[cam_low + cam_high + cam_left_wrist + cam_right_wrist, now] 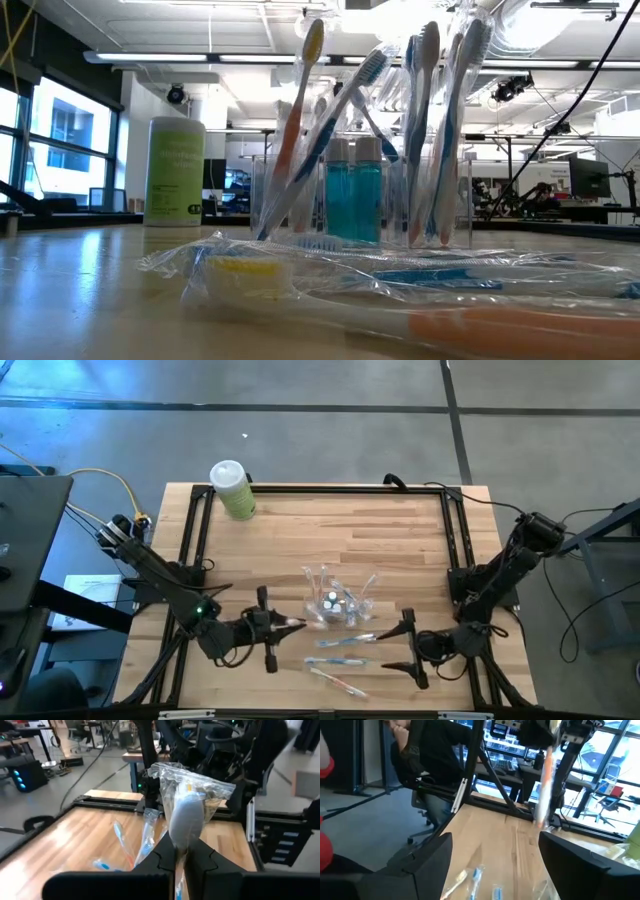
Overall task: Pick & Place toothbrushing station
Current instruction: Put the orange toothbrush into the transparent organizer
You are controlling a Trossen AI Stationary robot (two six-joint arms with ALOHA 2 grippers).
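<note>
The toothbrushing station's clear holder [335, 600] stands mid-table with upright toothbrushes [430, 130] and two small blue tubes [352, 195] in it. Three wrapped toothbrushes [336, 658] lie flat on the wood near the front edge. My left gripper [285, 626], left of the holder, is shut on a wrapped toothbrush [187, 815] with an orange handle [544, 785]. My right gripper [410, 650] stands open at the front right, level, with nothing between its fingers [427, 862]. My left gripper pinches the wrapped toothbrush between its two fingers just below the head [180, 849], through the clear wrapper. The fingers come in about level from the table's left and lie across the brush. The brush is lifted clear, head up, with the orange handle [540, 810] hanging below.
A pale green bottle with a white cap [233, 490] stands at the far left corner. A black frame [455, 550] runs along the table's edges. Bare wood lies between the holder and the far edge. A seated person [420, 755] shows beyond the table.
</note>
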